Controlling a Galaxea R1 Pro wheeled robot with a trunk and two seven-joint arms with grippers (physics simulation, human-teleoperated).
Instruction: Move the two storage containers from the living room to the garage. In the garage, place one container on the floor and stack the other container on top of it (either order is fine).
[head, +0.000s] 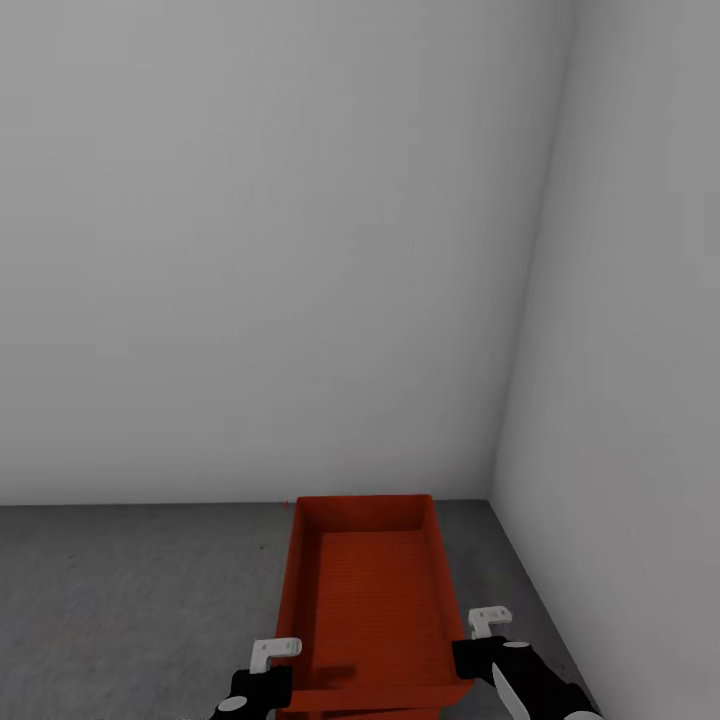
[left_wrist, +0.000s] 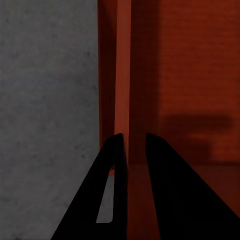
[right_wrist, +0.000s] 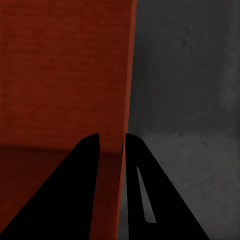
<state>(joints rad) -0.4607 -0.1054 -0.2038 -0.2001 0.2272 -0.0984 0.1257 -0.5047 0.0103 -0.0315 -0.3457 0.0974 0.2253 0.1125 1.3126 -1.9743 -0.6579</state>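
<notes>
Orange-red storage container (head: 370, 600) low in the head view, topless, long axis running away from the robot, finely ribbed bottom in plain sight. Far end close to the corner where the pale grey back wall (head: 250, 250) meets the side wall (head: 630, 350); far rim overlapping the base of the back wall in that view. Dark grey speckled concrete floor (head: 130, 600) on either side of it, a narrow band on the right before the side wall.

Left gripper (head: 272, 665) at the container's left wall near the near end. Seen from the left wrist (left_wrist: 134, 136): two black fingers astride that upright wall, one outside over the floor (left_wrist: 45, 100), one inside over the ribbed bottom (left_wrist: 190, 75), closed in on the wall between them.

Right gripper (head: 488, 625) at the right wall, a little farther along than the left one. Seen from the right wrist (right_wrist: 111, 135): fingers likewise astride the wall, narrow gap, clamped on its thin edge, container interior (right_wrist: 60, 75) to one side and floor (right_wrist: 190, 90) to the other.

Faint shadow of the left gripper across the container bottom.

Under the near wall, at the very bottom of the head view, a strip of the same orange-red (head: 370, 713); cannot tell whether part of this bin or a second one beneath.
</notes>
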